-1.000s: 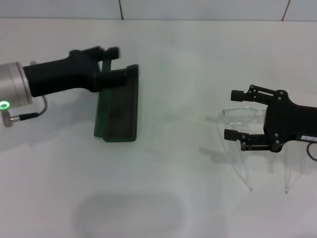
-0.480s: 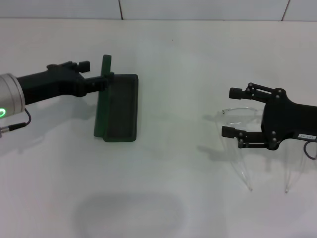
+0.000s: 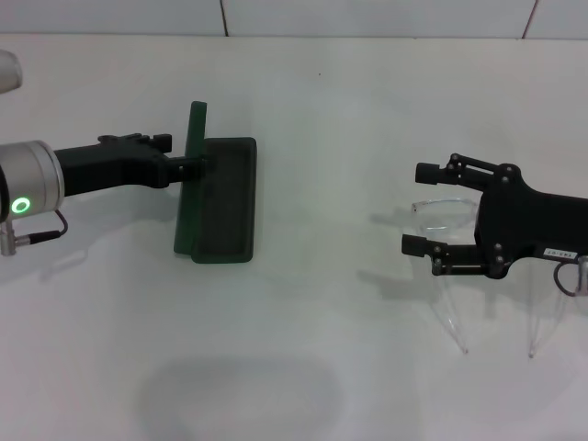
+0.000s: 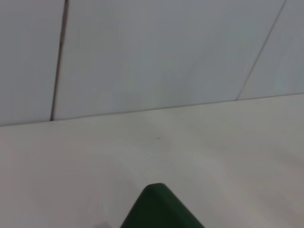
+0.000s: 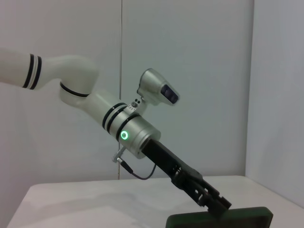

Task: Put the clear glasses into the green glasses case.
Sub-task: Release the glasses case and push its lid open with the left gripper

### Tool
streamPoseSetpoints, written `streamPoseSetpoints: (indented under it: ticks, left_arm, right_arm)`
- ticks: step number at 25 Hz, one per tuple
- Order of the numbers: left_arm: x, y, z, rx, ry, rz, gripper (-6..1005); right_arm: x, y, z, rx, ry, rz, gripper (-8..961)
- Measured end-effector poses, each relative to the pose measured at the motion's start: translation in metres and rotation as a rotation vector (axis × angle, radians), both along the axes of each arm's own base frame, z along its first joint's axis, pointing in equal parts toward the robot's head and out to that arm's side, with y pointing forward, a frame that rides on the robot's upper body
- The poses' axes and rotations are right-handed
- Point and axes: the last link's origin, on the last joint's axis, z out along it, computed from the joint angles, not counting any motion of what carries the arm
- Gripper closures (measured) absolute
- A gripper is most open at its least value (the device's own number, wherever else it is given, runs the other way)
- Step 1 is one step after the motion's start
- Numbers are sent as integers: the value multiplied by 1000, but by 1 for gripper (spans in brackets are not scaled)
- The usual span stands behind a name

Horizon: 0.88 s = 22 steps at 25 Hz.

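Observation:
The green glasses case [image 3: 223, 197] lies open on the white table, its lid [image 3: 195, 175] standing upright along its left side. My left gripper [image 3: 180, 152] is just left of the lid, open, with its lower finger [image 3: 191, 164] at the lid's edge. A green corner of the case [image 4: 159, 209] shows in the left wrist view. The clear glasses [image 3: 447, 210] lie at the right, temple arms pointing toward me. My right gripper [image 3: 419, 208] hovers over them, open, one finger on each side of the lens. The right wrist view shows the left gripper [image 5: 214, 203] at the case edge [image 5: 223, 221].
The white table [image 3: 322, 303] runs back to a tiled wall [image 3: 367, 16]. Bare tabletop lies between the case and the glasses and along the front. The left arm [image 5: 137, 135] reaches in from the left.
The left gripper has moved down to the lid, which already stood upright. The right gripper has shifted slightly left over the glasses.

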Motion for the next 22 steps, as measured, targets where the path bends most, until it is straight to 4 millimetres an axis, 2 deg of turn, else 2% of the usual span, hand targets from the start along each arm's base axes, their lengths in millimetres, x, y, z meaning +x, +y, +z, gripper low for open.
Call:
streamPoseSetpoints:
  ticks: [5, 18, 22]
  left_arm:
    - [-3, 2, -2, 15, 14, 21, 142]
    - [2, 4, -12, -34, 57, 7, 302]
    - [2, 5, -13, -38, 55, 17, 313]
  right_arm:
    - [1, -2, -2, -5, 2, -5, 97]
    - [0, -3, -4, -7, 8, -8, 96]
    - [0, -4, -5, -9, 9, -10, 97]
